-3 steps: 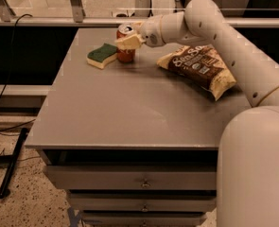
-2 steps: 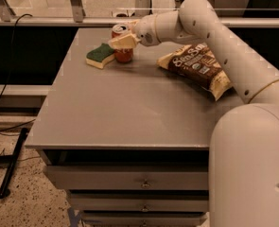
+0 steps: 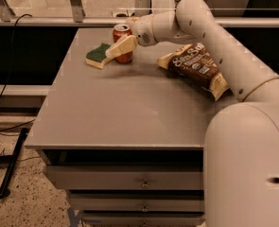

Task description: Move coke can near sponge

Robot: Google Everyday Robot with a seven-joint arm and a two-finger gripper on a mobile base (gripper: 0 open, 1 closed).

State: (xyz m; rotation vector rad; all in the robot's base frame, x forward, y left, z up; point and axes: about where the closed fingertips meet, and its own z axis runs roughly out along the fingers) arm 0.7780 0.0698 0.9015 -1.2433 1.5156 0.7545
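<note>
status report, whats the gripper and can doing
Arm out, gripper at the coke can, far end of table. Can upright beside sponge. Chip bag off to its side, not in the way.

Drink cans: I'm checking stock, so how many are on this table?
1. The coke can stands at the table's far edge, beside the sponge, with the gripper at it. The chip bag or arm could hide others.

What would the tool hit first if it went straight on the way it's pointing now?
Probably the sponge. The tool sits at the coke can, pointing down toward the picture's left, and the sponge lies right ahead of it, though depth is unclear.
</note>
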